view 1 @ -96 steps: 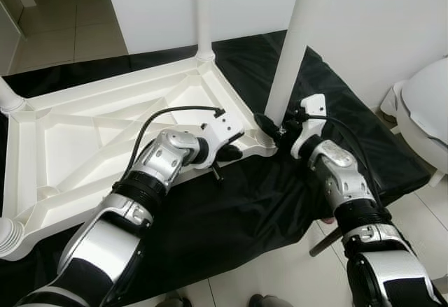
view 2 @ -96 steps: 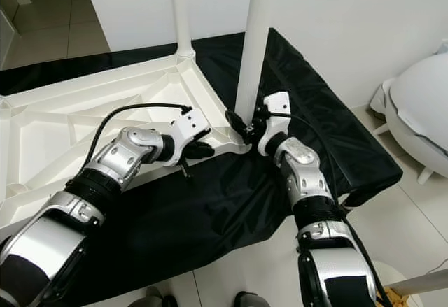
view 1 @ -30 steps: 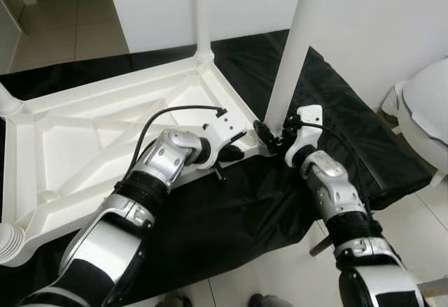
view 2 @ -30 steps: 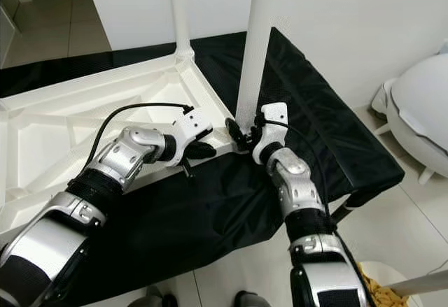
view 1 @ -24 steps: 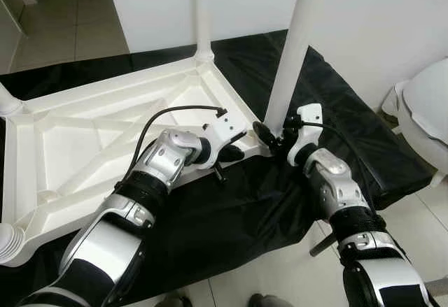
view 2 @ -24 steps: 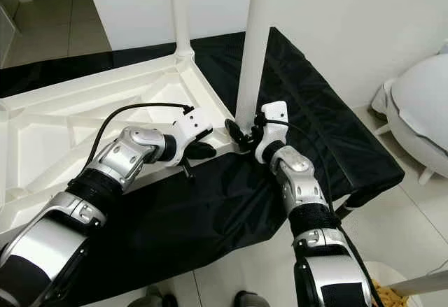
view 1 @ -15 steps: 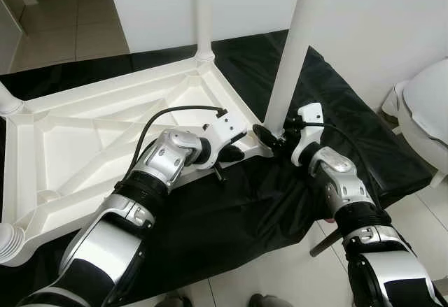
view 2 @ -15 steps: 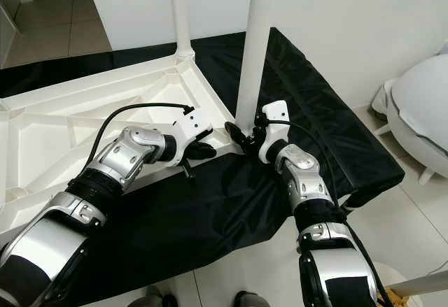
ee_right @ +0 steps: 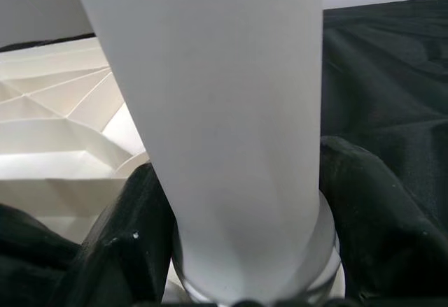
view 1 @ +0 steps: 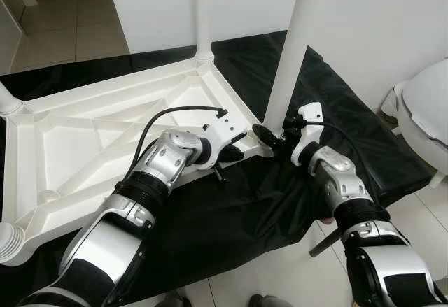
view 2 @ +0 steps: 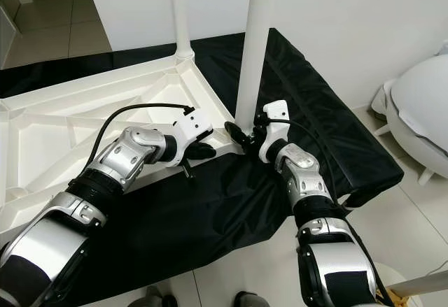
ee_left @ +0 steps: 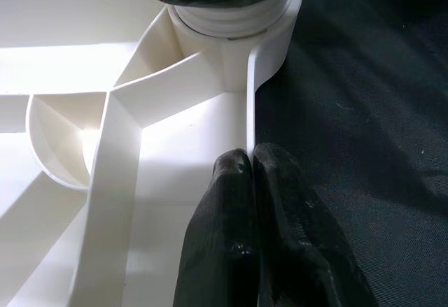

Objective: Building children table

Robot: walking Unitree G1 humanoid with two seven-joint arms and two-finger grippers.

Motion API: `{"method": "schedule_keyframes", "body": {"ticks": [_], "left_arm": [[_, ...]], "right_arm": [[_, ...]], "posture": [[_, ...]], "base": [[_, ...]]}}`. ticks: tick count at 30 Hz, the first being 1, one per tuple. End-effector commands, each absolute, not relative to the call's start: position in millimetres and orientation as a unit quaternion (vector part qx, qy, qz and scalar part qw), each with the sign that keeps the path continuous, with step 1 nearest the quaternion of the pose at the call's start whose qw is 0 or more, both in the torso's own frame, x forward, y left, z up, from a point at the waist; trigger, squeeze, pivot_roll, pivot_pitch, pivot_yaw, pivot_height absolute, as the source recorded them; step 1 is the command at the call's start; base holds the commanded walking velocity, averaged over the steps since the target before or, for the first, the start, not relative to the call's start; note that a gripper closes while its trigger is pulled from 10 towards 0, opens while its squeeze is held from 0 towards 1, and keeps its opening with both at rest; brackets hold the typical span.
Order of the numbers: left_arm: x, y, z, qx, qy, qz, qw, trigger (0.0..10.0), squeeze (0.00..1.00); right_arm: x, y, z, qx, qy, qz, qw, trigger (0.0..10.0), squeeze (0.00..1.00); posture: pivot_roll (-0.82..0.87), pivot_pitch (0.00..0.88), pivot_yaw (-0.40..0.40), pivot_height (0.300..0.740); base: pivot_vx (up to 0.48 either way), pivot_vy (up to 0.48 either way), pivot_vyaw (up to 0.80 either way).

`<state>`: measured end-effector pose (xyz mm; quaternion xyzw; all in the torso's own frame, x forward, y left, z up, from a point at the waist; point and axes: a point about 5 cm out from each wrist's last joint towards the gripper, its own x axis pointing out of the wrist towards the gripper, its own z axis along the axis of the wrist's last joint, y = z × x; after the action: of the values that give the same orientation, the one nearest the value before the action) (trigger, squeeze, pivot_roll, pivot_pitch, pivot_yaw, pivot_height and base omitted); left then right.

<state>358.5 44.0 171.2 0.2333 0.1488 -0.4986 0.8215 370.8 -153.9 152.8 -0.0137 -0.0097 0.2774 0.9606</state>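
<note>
Nearest to us, tiled floor (view 1: 294, 272), then a black cloth (view 1: 231, 216) spread over a table. On the cloth lies the upturned white tabletop (view 1: 84, 139), ribbed underside up.

Left end effector (view 1: 234, 154) sits at the tabletop's near right rim; in the left wrist view its two black fingers (ee_left: 238, 223) are pressed together on the thin white rim edge, pinching it, black cloth just beside. Same spot as 3.2 s ago, we see no shift there.

Right end effector (view 2: 245, 133) is at the near right corner, its fingers (ee_right: 133, 237) set either side of the base of the near white leg (view 2: 253, 48), closed around it above the threaded socket (ee_left: 231, 24). The leg stands upright in that corner socket. Compared with 1.0 s ago, the right wrist and forearm have swung a bit to the right while the fingers stay at the leg base; the pose is close to that of 0.5 s ago.

Farther off, a second white leg (view 1: 204, 13) stands upright at the far right corner. At the left, two more leg bases: one near (view 1: 8, 237), one far (view 1: 8, 97). A white rounded object (view 1: 423, 111) is on the right, white wall (view 1: 154, 6) beyond.
</note>
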Motion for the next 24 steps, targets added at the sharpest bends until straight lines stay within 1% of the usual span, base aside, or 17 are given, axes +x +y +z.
{"method": "schedule_keyframes", "body": {"ticks": [1, 3, 9, 11, 13, 14, 19, 20, 21, 22, 23, 24], "left_arm": [[358, 48, 173, 0.24, 0.146, -0.498, 0.821, 10.0, 0.0], [358, 48, 174, 0.239, 0.146, -0.498, 0.821, 10.0, 0.0], [359, 48, 175, 0.239, 0.143, -0.496, 0.823, 10.0, 0.0], [359, 48, 175, 0.239, 0.143, -0.496, 0.823, 10.0, 0.0], [359, 48, 174, 0.239, 0.144, -0.496, 0.822, 10.0, 0.0], [359, 48, 174, 0.239, 0.144, -0.496, 0.822, 10.0, 0.0], [358, 48, 172, 0.239, 0.146, -0.498, 0.821, 10.0, 0.0], [358, 48, 172, 0.239, 0.146, -0.498, 0.821, 10.0, 0.0], [358, 48, 172, 0.24, 0.147, -0.498, 0.82, 10.0, 0.0], [358, 47, 171, 0.24, 0.147, -0.499, 0.82, 10.0, 0.0], [358, 47, 171, 0.24, 0.147, -0.499, 0.82, 10.0, 0.0], [358, 47, 171, 0.24, 0.147, -0.499, 0.82, 10.0, 0.0]], "right_arm": [[361, -165, 116, 0.008, 0.065, 0.235, 0.97, 0.0, 0.0], [360, -163, 115, 0.014, 0.065, 0.225, 0.972, 0.0, 0.0], [360, -145, 116, 0.064, 0.04, 0.131, 0.989, 0.0, 0.0], [360, -143, 116, 0.072, 0.039, 0.124, 0.989, 0.0, 0.0], [359, -136, 123, 0.071, 0.015, 0.084, 0.994, 0.0, 0.0], [359, -136, 123, 0.071, 0.015, 0.084, 0.994, 0.0, 0.0], [355, -116, 135, 0.072, -0.026, 0.013, 0.997, 0.0, 0.0], [355, -116, 135, 0.072, -0.026, 0.013, 0.997, 0.0, 0.0], [353, -111, 134, 0.081, -0.021, 0.0, 0.997, 0.0, 0.0], [351, -103, 129, 0.085, -0.007, 0.006, 0.996, 0.0, 0.0], [351, -103, 129, 0.085, -0.007, 0.006, 0.996, 0.0, 0.0], [349, -97, 126, 0.088, 0.003, 0.01, 0.996, 0.0, 0.0]], "posture": [[-0.05, 0.128, 0.059, 0.74], [-0.05, 0.127, 0.058, 0.74], [-0.05, 0.122, 0.056, 0.74], [-0.05, 0.122, 0.056, 0.74], [-0.06, 0.12, 0.058, 0.74], [-0.06, 0.12, 0.058, 0.74], [-0.06, 0.116, 0.06, 0.74], [-0.06, 0.116, 0.06, 0.74], [-0.06, 0.116, 0.06, 0.74], [-0.06, 0.11, 0.058, 0.74], [-0.06, 0.11, 0.058, 0.74], [-0.06, 0.11, 0.058, 0.74]], "base": [[0.0, 0.0, 0.0], [0.0, 0.0, 0.0], [0.0, 0.0, 0.0], [0.0, 0.0, 0.0], [0.0, 0.0, 0.0], [0.0, 0.0, 0.0], [0.0, 0.0, 0.0], [0.0, 0.0, 0.0], [0.0, 0.0, 0.0], [0.0, 0.0, 0.0], [0.0, 0.0, 0.0], [0.0, 0.0, 0.0]]}}
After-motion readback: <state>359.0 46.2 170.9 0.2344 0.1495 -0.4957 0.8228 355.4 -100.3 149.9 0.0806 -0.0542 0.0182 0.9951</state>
